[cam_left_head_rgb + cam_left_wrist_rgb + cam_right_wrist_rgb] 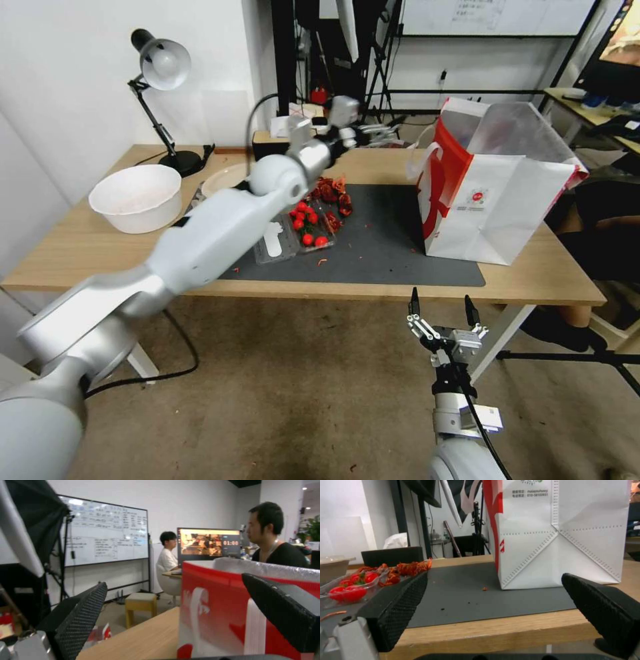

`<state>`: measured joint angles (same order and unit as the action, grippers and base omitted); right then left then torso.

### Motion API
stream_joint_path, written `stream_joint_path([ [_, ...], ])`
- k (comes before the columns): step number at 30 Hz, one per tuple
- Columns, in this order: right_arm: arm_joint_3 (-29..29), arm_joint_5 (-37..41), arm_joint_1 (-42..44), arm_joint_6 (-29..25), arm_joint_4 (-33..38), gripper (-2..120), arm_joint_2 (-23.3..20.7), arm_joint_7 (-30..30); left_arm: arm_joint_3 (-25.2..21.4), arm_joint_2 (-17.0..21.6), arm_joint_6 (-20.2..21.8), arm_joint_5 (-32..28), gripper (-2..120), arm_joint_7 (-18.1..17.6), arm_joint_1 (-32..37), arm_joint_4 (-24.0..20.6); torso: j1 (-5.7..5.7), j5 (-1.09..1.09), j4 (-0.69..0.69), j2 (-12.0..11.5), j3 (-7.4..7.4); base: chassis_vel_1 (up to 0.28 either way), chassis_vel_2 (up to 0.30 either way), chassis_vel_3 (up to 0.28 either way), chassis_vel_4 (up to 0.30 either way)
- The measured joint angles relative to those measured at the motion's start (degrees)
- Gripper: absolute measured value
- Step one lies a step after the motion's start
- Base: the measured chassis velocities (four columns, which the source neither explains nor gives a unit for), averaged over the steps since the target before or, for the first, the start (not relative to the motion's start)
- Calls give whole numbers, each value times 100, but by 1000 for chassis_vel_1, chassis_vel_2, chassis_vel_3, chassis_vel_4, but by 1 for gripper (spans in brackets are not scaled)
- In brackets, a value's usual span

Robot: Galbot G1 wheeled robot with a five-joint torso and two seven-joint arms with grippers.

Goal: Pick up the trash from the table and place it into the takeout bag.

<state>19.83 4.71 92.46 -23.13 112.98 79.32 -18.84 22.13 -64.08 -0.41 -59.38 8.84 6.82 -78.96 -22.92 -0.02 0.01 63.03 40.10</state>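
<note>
While the table (87, 257) carries everything, what counts is where my left claw (380, 128) hangs over its far side: level with the upper part of the takeout bag (507, 207), just beside the bag's red side panel, fingers apart and holding nothing. The bag stands upright at the right end of the dark grey mat (387, 253), its mouth open. The remaining trash lies back towards me and lower than that claw. A clear plastic tray of cherry tomatoes (303, 230) sits on the mat's left half, its long side running roughly away from me. The red shell scraps (331, 192) are heaped just beyond it. I judge my left arm the nearer one for them, since it already reaches over that spot. My right claw (441, 298) is parked near and slightly above the table's front edge, fingers apart and empty, facing the bag's white front.
</note>
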Motion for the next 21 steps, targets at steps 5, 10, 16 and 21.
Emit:
stream_joint_path([
  [5, -21, -7, -7, 5, -1, 100, -3, 4, -401, 402, -7, 60, 100, -4, 539, -354, 0, 1, 0, 0, 0, 0, 0, 0, 0],
  [10, -30, -8, -23, 12, -2, 100, -27, 6, -813, 715, -9, 121, 100, -28, 1046, -676, 0, 1, -1, 0, -1, 0, 0, 0, 0],
  [16, -94, -13, -49, 19, -23, 100, -28, 9, -1340, 1135, -21, 256, 100, -43, 1731, -1031, 0, 2, -1, 0, 0, 0, 0, 0, 0],
  [21, -115, -17, -42, 18, -43, 100, -33, 12, -1952, 1475, -25, 393, 100, -65, 2459, -1385, 0, -1, 0, 0, 0, 0, 0, 0, 0],
])
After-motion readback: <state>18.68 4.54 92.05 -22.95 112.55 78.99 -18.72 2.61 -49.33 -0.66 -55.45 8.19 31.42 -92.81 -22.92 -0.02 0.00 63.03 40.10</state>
